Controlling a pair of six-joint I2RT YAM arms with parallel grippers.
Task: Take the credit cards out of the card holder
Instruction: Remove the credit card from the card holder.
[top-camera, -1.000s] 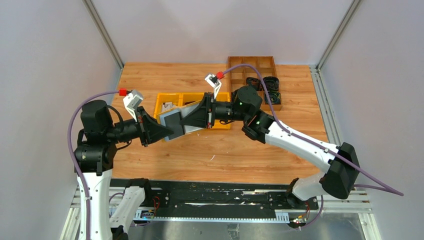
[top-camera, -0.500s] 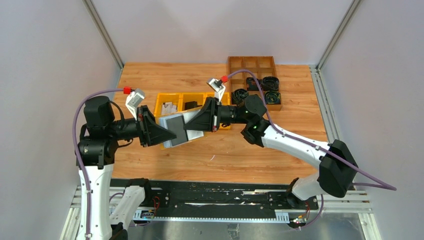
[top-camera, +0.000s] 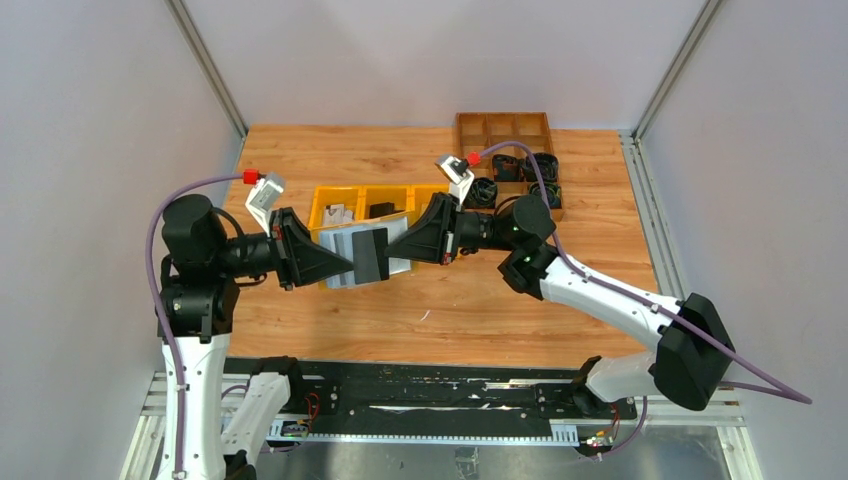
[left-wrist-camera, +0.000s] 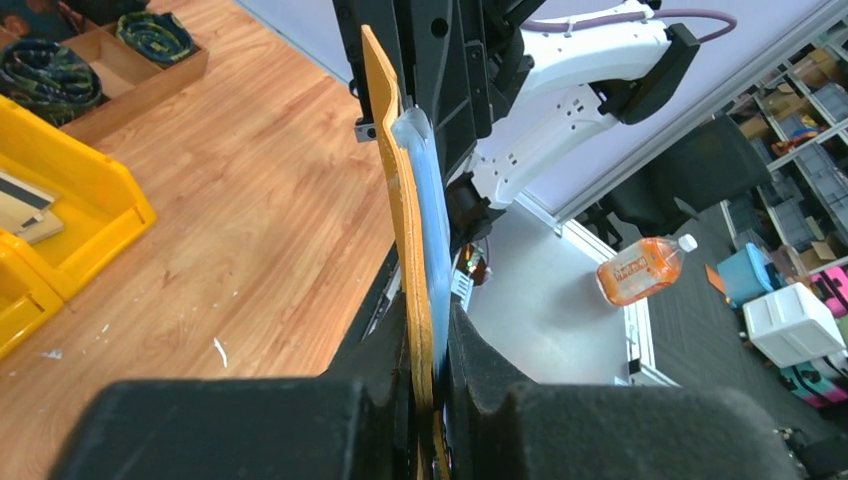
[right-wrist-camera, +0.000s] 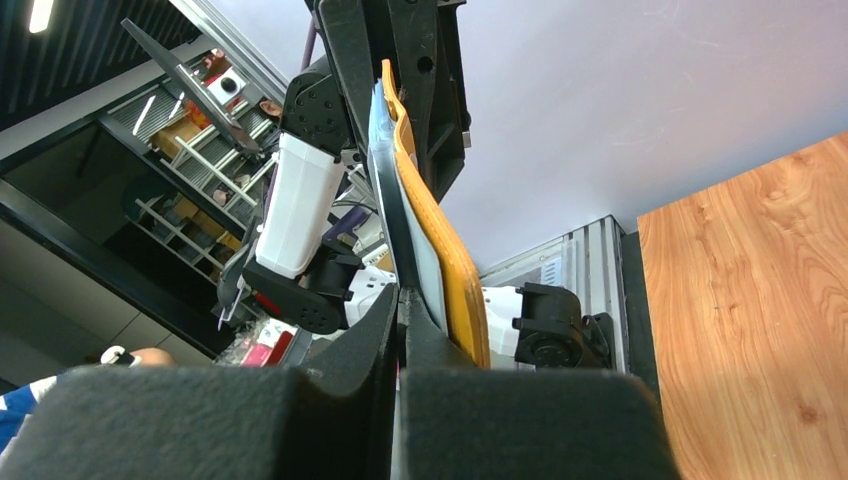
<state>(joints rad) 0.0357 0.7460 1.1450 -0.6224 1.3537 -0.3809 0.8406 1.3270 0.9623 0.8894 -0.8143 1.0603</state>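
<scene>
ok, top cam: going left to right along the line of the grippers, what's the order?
left gripper → card holder → credit cards → right gripper → wooden tray. I left out the yellow bins, which lie behind the middle of that span.

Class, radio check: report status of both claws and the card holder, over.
Left claw shut on flat mustard-tan card holder, held off the table. Right claw shut on thin dark-grey credit card, partly out. No obstruction seen.
</scene>
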